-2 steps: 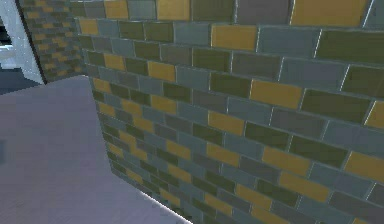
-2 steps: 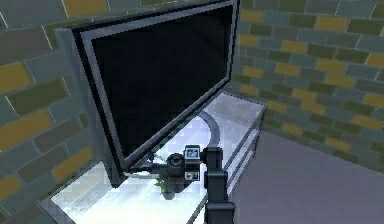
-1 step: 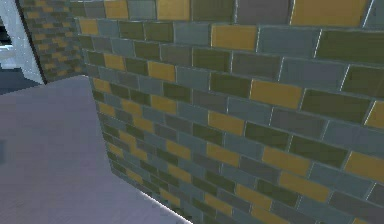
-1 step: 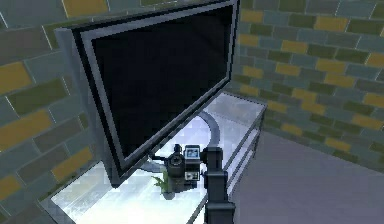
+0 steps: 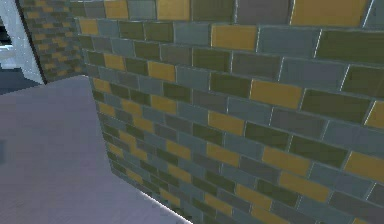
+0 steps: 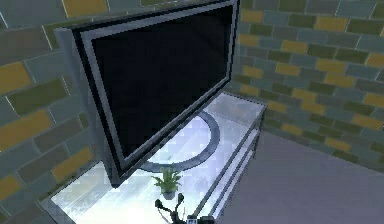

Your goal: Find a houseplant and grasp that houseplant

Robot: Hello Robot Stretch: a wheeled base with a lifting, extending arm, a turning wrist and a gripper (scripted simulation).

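**Little plant in front of the big TV**

In the arm side view, a big black TV (image 6: 160,75) across the middle of the frame, on a pale shiny stand (image 6: 235,115). Low in the middle, a small green houseplant (image 6: 167,182), upright on the stand, just in front of the TV's bottom edge. Right below the plant, at the very bottom edge of the frame, the dark gripper (image 6: 172,207) with its thin fingers. Very near the plant, but no telling if touching it, over it or beside it. No telling if the fingers are spread or together. No telling if anything is held, with the plant and the stand right behind. Brick wall (image 6: 320,60) of yellow, green and grey blocks at the upper right and down the left side. Grey-purple floor (image 6: 320,180) at the lower right.

In the forward view, a close wall of bricks (image 5: 230,110) in yellow, green and grey across most of the frame. Grey-purple floor again at the lower left. A white edge (image 5: 15,40), like a door frame, at the upper left.
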